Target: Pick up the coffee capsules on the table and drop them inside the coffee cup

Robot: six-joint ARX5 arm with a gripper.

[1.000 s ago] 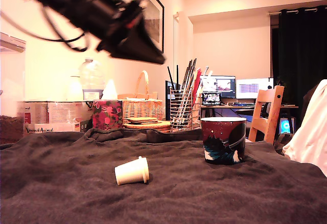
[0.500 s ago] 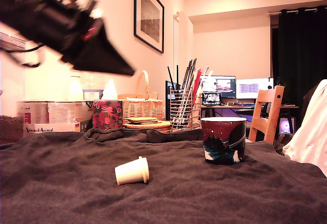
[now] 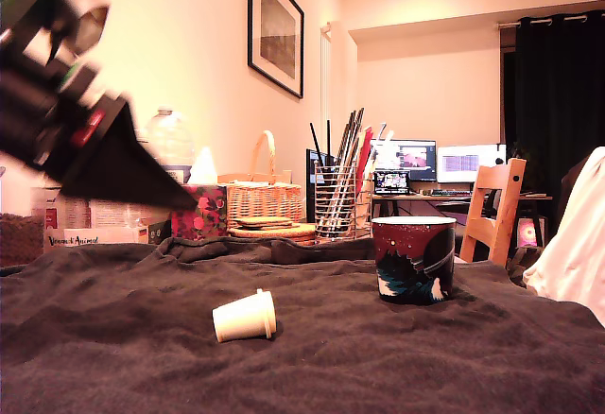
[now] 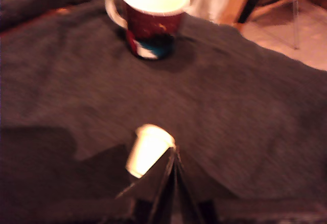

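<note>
A cream-white coffee capsule (image 3: pixel 245 317) (image 4: pixel 148 150) lies on its side on the dark fuzzy table (image 3: pixel 397 357) (image 4: pixel 245 106). The maroon coffee cup (image 3: pixel 412 259) (image 4: pixel 153 22) stands upright to the capsule's right in the exterior view, a short way off. My gripper (image 3: pixel 192 207) (image 4: pixel 175 153) hangs in the air at the exterior view's left, above and behind the capsule. Its dark fingers are pressed together to a point, with nothing between them. In the wrist view the fingertips sit right beside the capsule.
Along the back stand cardboard boxes (image 3: pixel 90 217), a red floral box (image 3: pixel 198 212), a wicker basket (image 3: pixel 265 201) and a wire utensil holder (image 3: pixel 336 201). A wooden chair (image 3: pixel 496 208) and white cloth (image 3: pixel 577 244) are at the exterior view's right.
The arm has swung down and towards the exterior view's left, from above the table's middle. The capsule and the cup have not moved.
</note>
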